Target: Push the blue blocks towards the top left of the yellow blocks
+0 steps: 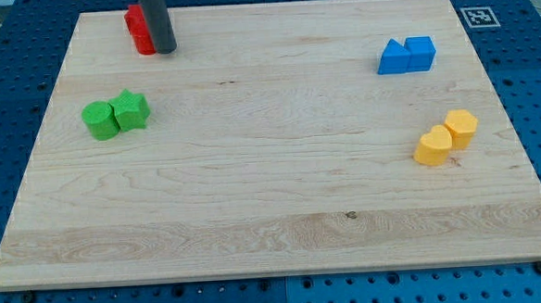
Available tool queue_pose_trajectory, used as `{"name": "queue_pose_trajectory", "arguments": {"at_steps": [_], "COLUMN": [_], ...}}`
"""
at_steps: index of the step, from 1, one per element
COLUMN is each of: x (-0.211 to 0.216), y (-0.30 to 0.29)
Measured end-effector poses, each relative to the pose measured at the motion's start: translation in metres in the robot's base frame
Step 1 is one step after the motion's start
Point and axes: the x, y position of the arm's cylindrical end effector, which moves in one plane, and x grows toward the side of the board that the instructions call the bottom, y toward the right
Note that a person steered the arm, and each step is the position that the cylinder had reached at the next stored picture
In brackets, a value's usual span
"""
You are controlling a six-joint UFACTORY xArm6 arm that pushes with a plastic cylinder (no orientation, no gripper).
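Observation:
Two blue blocks sit touching at the view's upper right: a triangular one (394, 58) on the left and a cube (420, 52) on the right. Two yellow blocks sit touching below them at the right: a heart-like one (433, 147) and a hexagonal one (460, 127). My tip (165, 49) is at the view's top left, far from the blue blocks, right beside the red blocks (139, 30).
Two green blocks, a round one (100, 120) and a star-like one (131, 110), sit touching at the left. The wooden board (274, 216) lies on a blue pegboard. A marker tag (478, 15) is at the top right.

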Motion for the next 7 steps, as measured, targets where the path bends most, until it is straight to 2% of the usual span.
{"name": "queue_pose_trajectory", "arguments": {"at_steps": [2, 4, 7], "x": [-0.002, -0.002, -0.025], "y": [0.017, 0.082, 0.194]}}
